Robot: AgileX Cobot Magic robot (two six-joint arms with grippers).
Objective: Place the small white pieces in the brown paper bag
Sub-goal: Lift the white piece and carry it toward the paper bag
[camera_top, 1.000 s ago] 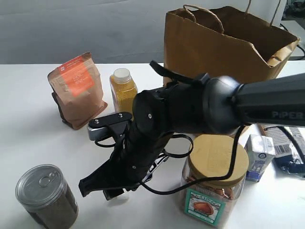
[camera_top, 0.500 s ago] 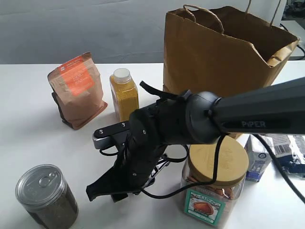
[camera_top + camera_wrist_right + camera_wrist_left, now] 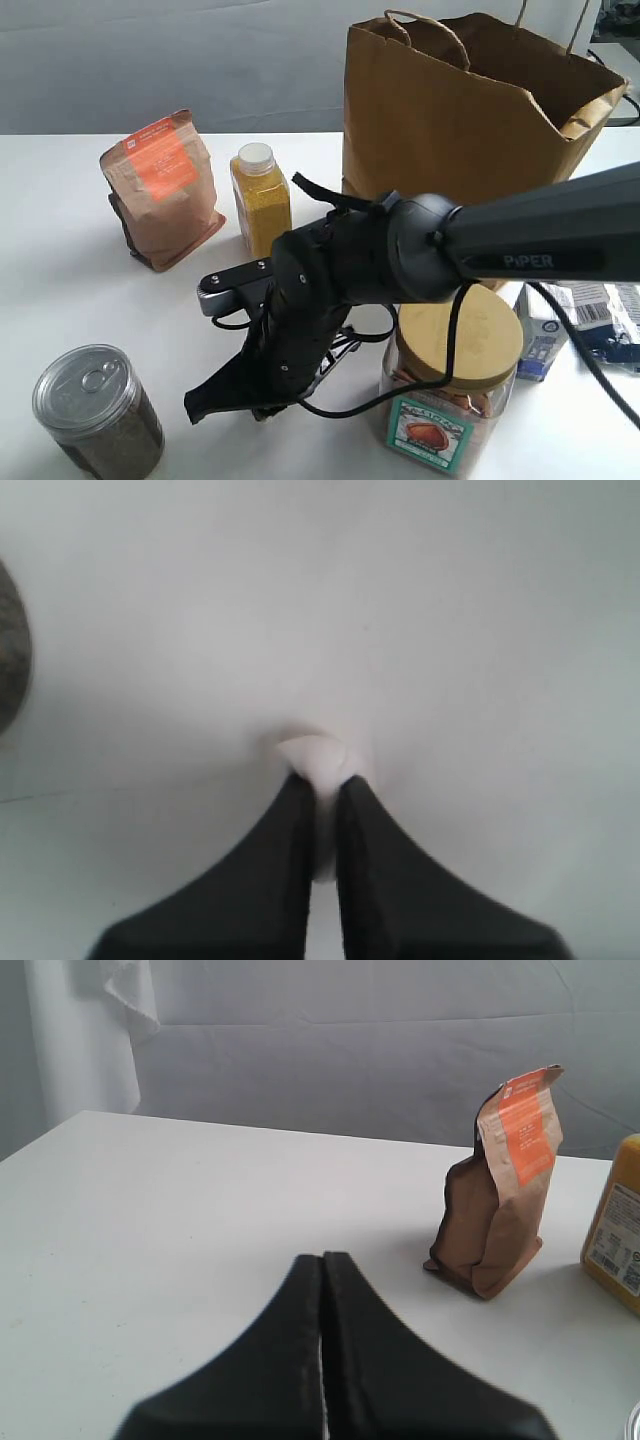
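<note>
One small white piece (image 3: 316, 754) sits pinched between the tips of my right gripper (image 3: 322, 780), which is shut on it just over the white table. In the exterior view that gripper (image 3: 200, 404) reaches far across to the front left, its arm hiding the table beneath; no other white pieces show. The brown paper bag (image 3: 455, 100) stands open and upright at the back right, well away from the gripper. My left gripper (image 3: 322, 1258) is shut with nothing in it, pointing over the bare table toward the pouch.
A small brown pouch with an orange label (image 3: 163, 188) and a yellow bottle (image 3: 260, 193) stand at the back left. A metal can (image 3: 95, 408) is front left. A wooden-lidded jar (image 3: 452, 385) and a white-and-blue carton (image 3: 545, 328) stand front right.
The right arm has sunk lower and drawn slightly to the right, its gripper tip staying low over the table. Nothing else has moved.
</note>
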